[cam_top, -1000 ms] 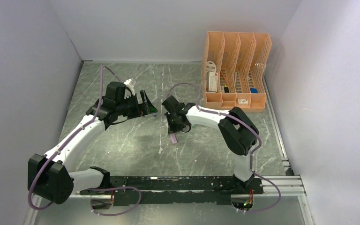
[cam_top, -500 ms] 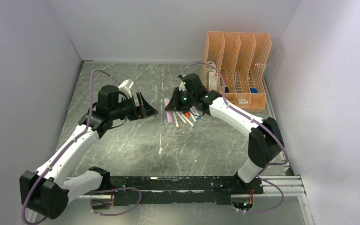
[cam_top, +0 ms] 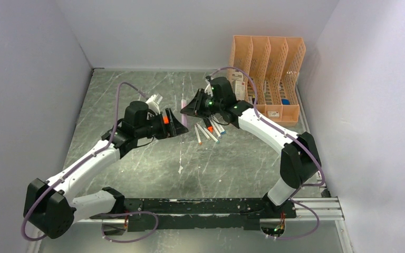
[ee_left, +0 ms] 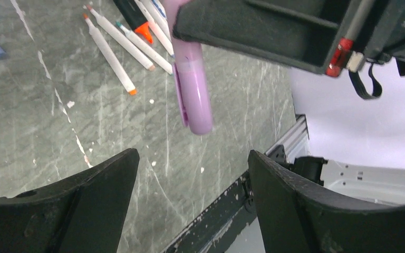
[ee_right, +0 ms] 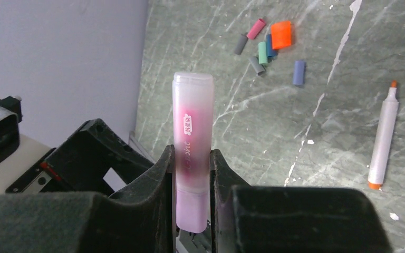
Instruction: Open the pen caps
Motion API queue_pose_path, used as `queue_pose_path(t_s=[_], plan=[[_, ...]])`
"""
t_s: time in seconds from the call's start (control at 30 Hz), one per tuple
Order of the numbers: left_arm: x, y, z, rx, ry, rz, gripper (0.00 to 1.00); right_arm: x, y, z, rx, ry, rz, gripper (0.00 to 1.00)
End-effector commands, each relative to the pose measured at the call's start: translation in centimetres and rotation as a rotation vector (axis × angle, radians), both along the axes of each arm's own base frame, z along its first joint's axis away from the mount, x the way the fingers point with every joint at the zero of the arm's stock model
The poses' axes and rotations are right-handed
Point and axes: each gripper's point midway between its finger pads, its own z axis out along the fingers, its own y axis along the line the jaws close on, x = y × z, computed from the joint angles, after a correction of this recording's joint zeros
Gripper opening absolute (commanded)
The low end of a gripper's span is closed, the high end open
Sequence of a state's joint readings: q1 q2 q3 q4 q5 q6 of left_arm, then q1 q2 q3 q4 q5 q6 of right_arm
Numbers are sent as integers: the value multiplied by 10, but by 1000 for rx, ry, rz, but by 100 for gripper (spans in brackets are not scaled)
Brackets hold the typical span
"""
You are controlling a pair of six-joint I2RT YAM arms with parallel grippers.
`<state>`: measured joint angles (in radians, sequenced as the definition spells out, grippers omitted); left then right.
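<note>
Pink highlighter (ee_right: 192,116) is clamped tight in my right gripper (ee_right: 192,158), up off the table (ee_left: 232,105), its end poking toward my left gripper (ee_left: 190,179), jaws wide apart; loose caps (ee_right: 266,45) lie near the other pens (ee_left: 121,47)

Pink highlighter (ee_right: 192,153) aloft; loose caps (ee_right: 266,45) clustered; pens (cam_top: 208,130) fanned.

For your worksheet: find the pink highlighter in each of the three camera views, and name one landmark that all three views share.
Top external: pink highlighter mid-table, held by the right gripper, between both arms.
Left wrist: pink highlighter upper middle, hanging from the right gripper.
Right wrist: pink highlighter centre, upright between the fingers.
Shared landmark: the white pens lying on the table.
</note>
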<state>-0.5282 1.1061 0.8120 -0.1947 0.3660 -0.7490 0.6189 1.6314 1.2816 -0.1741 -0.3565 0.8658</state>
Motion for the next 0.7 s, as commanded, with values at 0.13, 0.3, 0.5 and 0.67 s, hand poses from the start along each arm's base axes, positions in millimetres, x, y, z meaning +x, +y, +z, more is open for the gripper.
queue_pose_path(t_s=[0.13,0.3,0.5,0.67], plan=[[22,-12,3,-9,-66,70,88,-6,2,14,63,-2,0,0],[28,-19,2,-6,-75,74,84,-9,0,13,69,3,-2,0],[35,-24,-2,7,-81,97,54,-12,-1,14,78,2,-1,0],[40,-28,-4,-4,-88,99,28,-17,-2,15,85,5,6,0]])
